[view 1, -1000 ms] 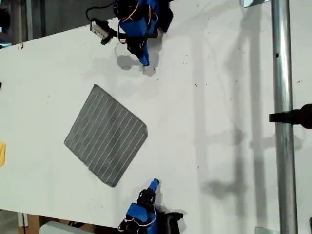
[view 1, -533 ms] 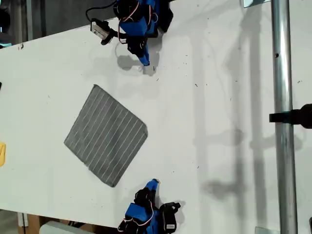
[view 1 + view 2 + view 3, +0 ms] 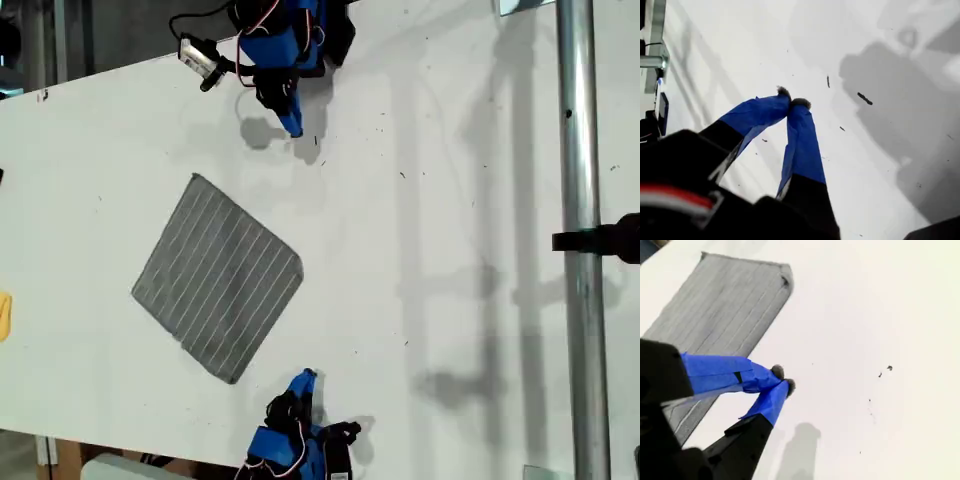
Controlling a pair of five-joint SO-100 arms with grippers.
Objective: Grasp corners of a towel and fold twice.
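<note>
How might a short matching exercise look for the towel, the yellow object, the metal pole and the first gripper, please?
Things:
1. towel
2. yellow object
3. metal pole
4. my first gripper

States or places:
a. shut, above bare table
b. exterior view's left edge
c. lying flat, grey with stripes
d. exterior view's right side

Pairs: 1-c, 2-b, 3-d, 4-a.

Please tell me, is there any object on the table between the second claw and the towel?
No. In the second wrist view my second claw, its fingers together, is above bare white table; the towel begins just beside it, with nothing between.
</note>
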